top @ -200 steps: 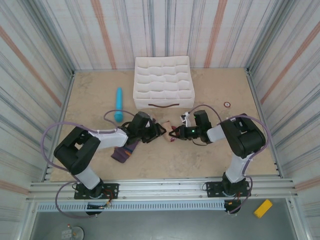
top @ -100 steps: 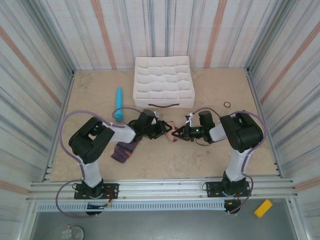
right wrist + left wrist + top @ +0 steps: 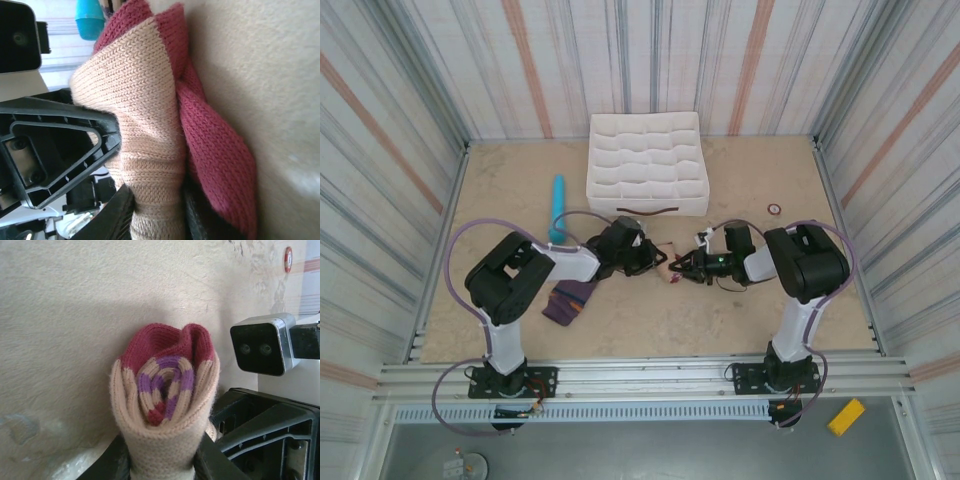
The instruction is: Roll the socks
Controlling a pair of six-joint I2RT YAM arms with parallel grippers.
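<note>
The beige sock (image 3: 165, 390) is rolled up, with its maroon toe and purple-striped cuff curled inside. It lies on the table (image 3: 650, 320) between both grippers (image 3: 667, 258). My left gripper (image 3: 162, 460) is shut on the roll, a finger pressed against each side. Facing it, my right gripper (image 3: 155, 215) has the beige fabric (image 3: 140, 115) filling the gap between its fingers, and a maroon fold (image 3: 215, 150) lies against the table. In the top view the left gripper (image 3: 645, 256) and right gripper (image 3: 686, 266) meet tip to tip. The dark purple sock (image 3: 568, 300) lies flat beside the left arm.
A white divided organiser box (image 3: 646, 165) stands at the back centre. A light-blue cylinder (image 3: 557, 208) lies left of it. A small red ring (image 3: 774, 209) rests at the right. Striped walls enclose the table. A yellow item (image 3: 846, 416) sits beyond the front rail.
Both grippers have shifted a little to the right with the beige sock. The left gripper has closed in on the roll. The purple sock has not moved.
</note>
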